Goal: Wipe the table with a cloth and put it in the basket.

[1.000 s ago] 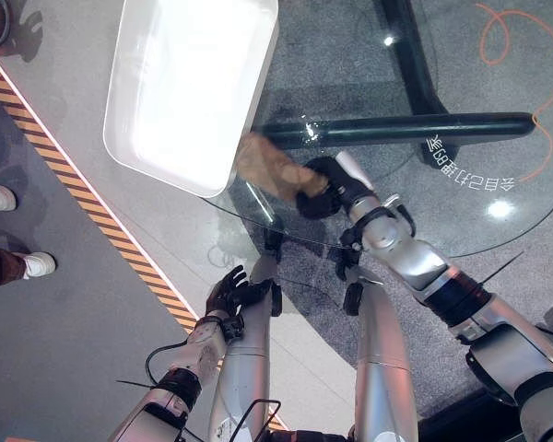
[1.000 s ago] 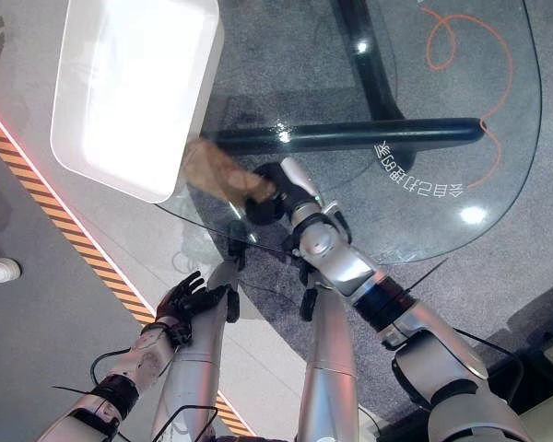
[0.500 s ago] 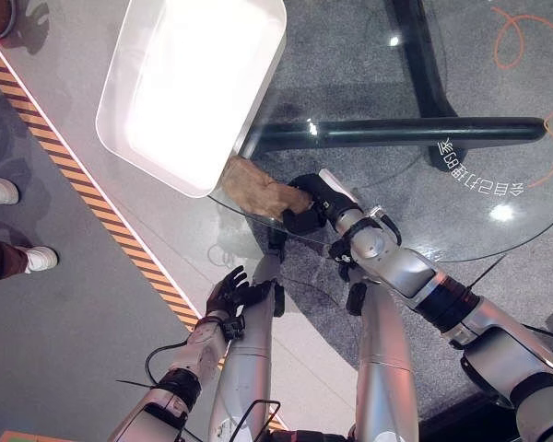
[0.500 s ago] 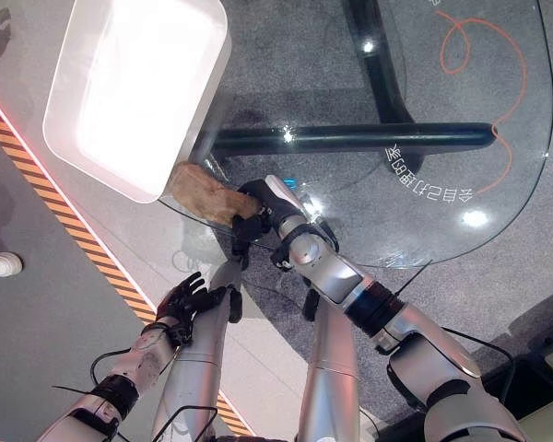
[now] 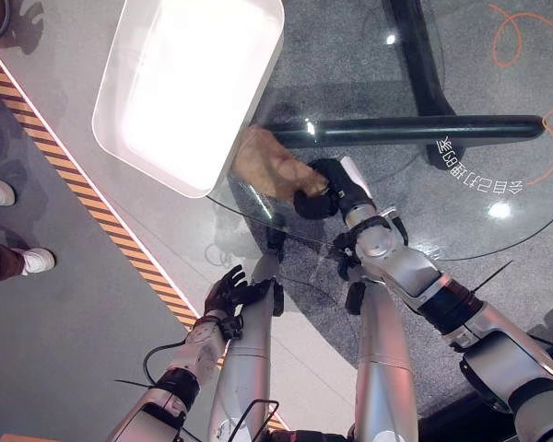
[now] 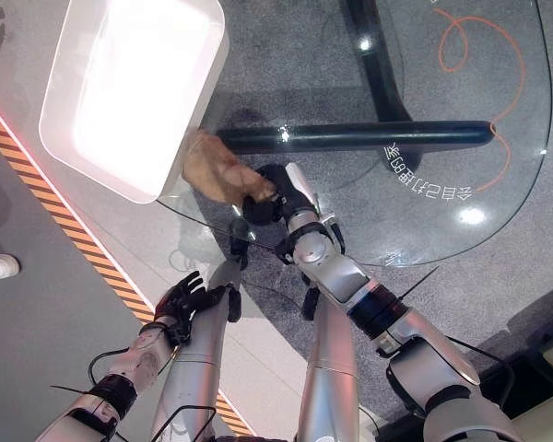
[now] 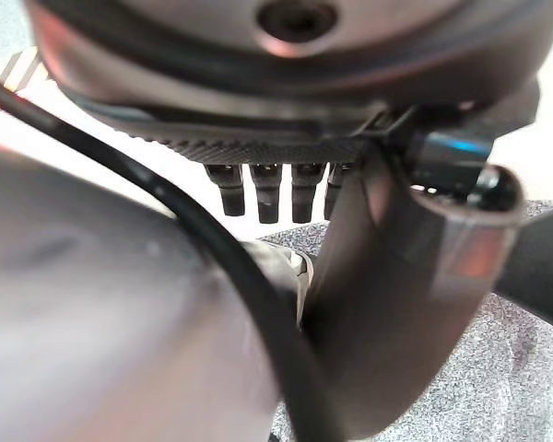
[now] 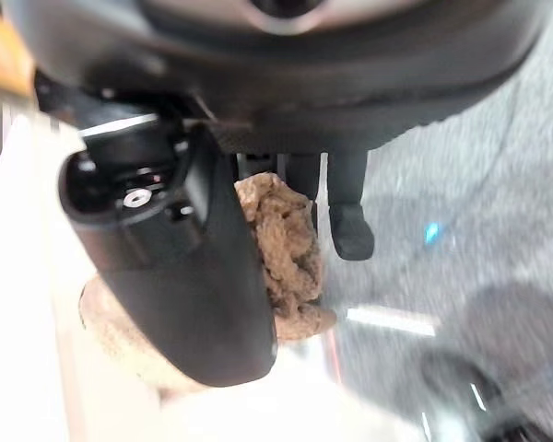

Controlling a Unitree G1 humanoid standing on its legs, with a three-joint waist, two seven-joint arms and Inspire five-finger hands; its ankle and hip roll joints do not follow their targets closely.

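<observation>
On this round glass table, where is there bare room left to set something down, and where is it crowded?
The round glass tabletop is bare across its whole right side, beyond the right robot hand. It is crowded at the left edge: the white rectangular basket overhangs the rim there, and the crumpled brown cloth, held by that hand, lies right beside it. The left robot hand hangs below the table.

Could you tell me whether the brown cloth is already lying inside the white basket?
No, the brown cloth is on the glass table beside the white basket, gripped by the right hand.
</observation>
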